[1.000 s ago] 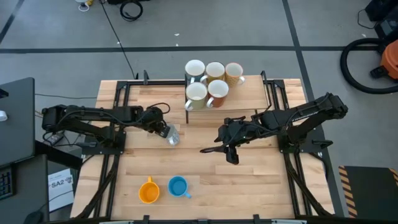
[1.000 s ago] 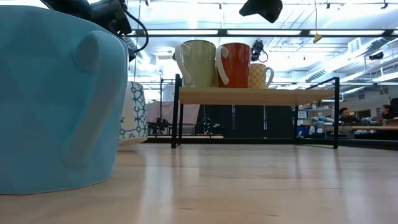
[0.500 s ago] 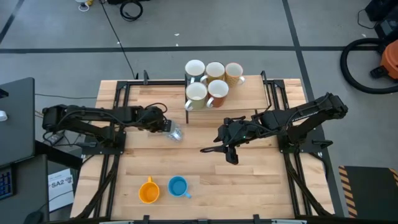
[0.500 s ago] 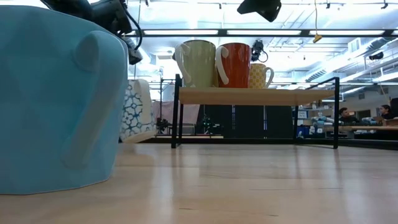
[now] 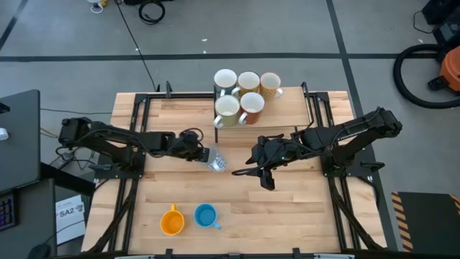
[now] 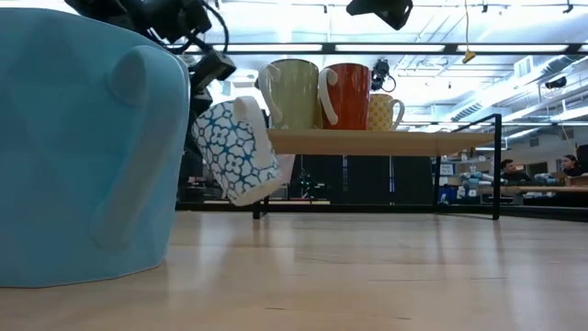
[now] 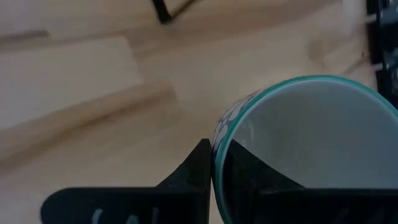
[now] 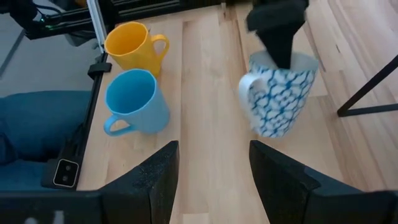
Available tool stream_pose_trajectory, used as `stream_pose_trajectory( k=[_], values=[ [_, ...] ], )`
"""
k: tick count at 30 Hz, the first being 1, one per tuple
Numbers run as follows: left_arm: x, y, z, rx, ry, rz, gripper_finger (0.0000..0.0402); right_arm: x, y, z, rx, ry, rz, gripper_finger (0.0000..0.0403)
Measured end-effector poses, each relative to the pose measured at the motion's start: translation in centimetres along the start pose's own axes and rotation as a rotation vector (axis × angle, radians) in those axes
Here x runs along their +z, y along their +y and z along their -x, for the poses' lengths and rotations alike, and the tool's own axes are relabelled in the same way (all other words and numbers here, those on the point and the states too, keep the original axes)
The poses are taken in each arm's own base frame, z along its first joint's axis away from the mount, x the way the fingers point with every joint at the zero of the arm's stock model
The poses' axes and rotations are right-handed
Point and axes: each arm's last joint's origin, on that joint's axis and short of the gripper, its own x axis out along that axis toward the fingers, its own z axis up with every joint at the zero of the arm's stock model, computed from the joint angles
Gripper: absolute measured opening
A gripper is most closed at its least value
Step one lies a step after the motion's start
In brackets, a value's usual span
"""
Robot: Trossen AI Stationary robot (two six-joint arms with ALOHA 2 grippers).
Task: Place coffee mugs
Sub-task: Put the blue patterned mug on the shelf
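The left gripper (image 5: 203,152) is clamped on the rim of a patterned mug (image 5: 215,160) — we see one dark finger inside the mouth and one outside in the left wrist view. That mug (image 6: 235,150) is white with a blue lattice print, a teal-edged rim (image 7: 292,84) and a white handle. It hangs tilted, clear of the table (image 5: 302,208), just in front of the low shelf (image 6: 377,141) near the table's middle. From above, we see the left arm stretched nearly flat across the wood from the left side.

The right gripper (image 5: 260,173) hovers near the table's centre, its fingers (image 8: 155,177) spread apart and holding nothing; its arm reaches in folded from the right.

On the shelf stand five mugs — among them a pale green one (image 6: 288,93), a reddish-brown one (image 6: 344,96) and a small patterned cream one (image 6: 383,112). At the table's near edge sit an orange mug (image 5: 172,221) and a blue mug (image 5: 206,216), side by side.
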Motion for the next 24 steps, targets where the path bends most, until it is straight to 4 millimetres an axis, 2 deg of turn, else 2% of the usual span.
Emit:
stream_pose_trajectory(
  k=[4, 14, 24],
  values=[
    [-0.3, -1.4, -0.9, 0.004, 0.020, -0.046, 0.0032, 0.1, 0.0, 0.0, 0.003, -0.007, -0.001, 0.0201],
    [0.4, -4.7, -2.9, 0.004, 0.018, -0.153, 0.0038, 0.1, 0.0, 0.0, 0.005, -0.007, 0.000, 0.0201],
    [0.3, -5.0, -4.1, 0.053, 0.037, -0.168, 0.0040, 0.1, 0.0, 0.0, 0.005, -0.005, -0.003, 0.0201]
  ],
)
